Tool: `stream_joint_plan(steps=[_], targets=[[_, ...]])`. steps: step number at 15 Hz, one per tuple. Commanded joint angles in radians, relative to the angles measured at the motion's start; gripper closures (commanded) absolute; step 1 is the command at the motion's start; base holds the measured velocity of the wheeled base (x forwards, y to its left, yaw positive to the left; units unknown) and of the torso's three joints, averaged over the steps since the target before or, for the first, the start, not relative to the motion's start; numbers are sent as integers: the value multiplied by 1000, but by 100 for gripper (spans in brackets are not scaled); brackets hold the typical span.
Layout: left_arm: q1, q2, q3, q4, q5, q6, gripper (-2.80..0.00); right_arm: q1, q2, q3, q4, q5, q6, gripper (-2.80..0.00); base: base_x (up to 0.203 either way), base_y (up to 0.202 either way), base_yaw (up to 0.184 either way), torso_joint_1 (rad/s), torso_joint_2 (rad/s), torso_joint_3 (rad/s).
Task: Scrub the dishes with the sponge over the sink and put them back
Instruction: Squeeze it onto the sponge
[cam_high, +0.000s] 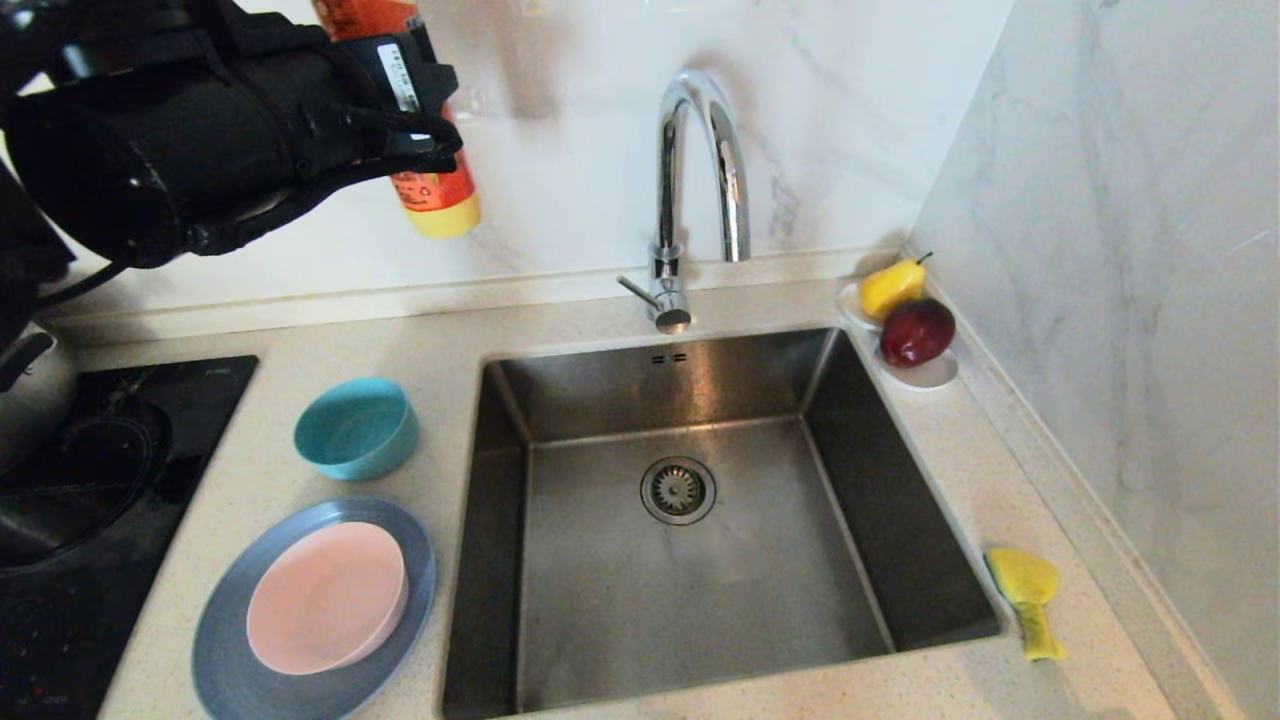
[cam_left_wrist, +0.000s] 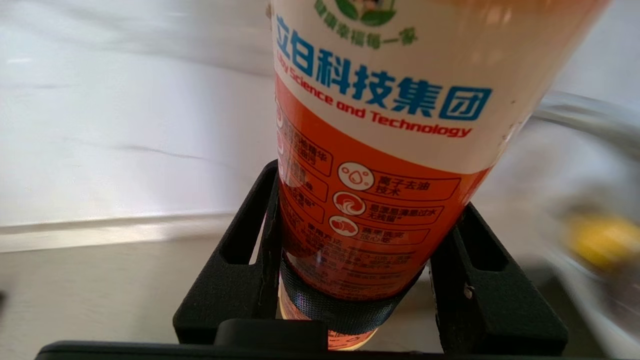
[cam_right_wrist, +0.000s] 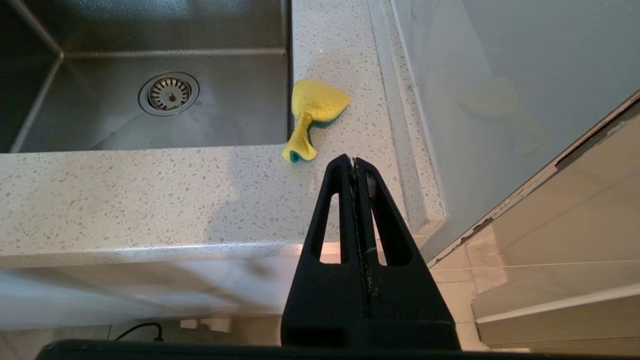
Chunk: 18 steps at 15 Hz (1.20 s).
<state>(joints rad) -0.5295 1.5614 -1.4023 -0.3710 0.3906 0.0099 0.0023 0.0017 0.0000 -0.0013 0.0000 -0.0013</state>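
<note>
At upper left, the left gripper (cam_high: 425, 125) grasps an orange detergent bottle (cam_high: 432, 195); the right gripper (cam_right_wrist: 354, 162) is clenched, empty, near the sponge (cam_right_wrist: 315, 112).

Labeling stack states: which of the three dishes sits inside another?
The pale pink bowl: it rests on the blue-grey plate. The teal bowl stands alone behind them.

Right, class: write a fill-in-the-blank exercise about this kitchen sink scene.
1. The left gripper holds an orange ____ bottle.
2. The pale pink shallow bowl sits on the wide blue-grey ____.
3. The crumpled yellow sponge lies on the counter to the robot's ____ of the steel sink.

Missing: detergent; plate; right
</note>
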Motion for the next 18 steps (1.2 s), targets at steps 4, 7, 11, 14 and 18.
stream_joint_plan(steps=[4, 7, 11, 14, 18], targets=[[-259, -90, -33, 21, 60, 120, 0, 1, 1, 0, 0, 0, 0, 0, 0, 0, 0, 0, 0, 0], [-362, -89, -73, 25, 63, 141, 0, 1, 1, 0, 0, 0, 0, 0, 0, 0, 0, 0, 0, 0], [-466, -66, -81, 21, 63, 146, 0, 0, 1, 0, 0, 0, 0, 0, 0, 0, 0, 0, 0, 0], [-506, -24, -103, 12, 59, 154, 0, 1, 0, 0, 0, 0, 0, 0, 0, 0, 0, 0, 0, 0], [-555, 47, -192, 21, 54, 163, 0, 1, 1, 0, 0, 0, 0, 0, 0, 0, 0, 0, 0, 0]])
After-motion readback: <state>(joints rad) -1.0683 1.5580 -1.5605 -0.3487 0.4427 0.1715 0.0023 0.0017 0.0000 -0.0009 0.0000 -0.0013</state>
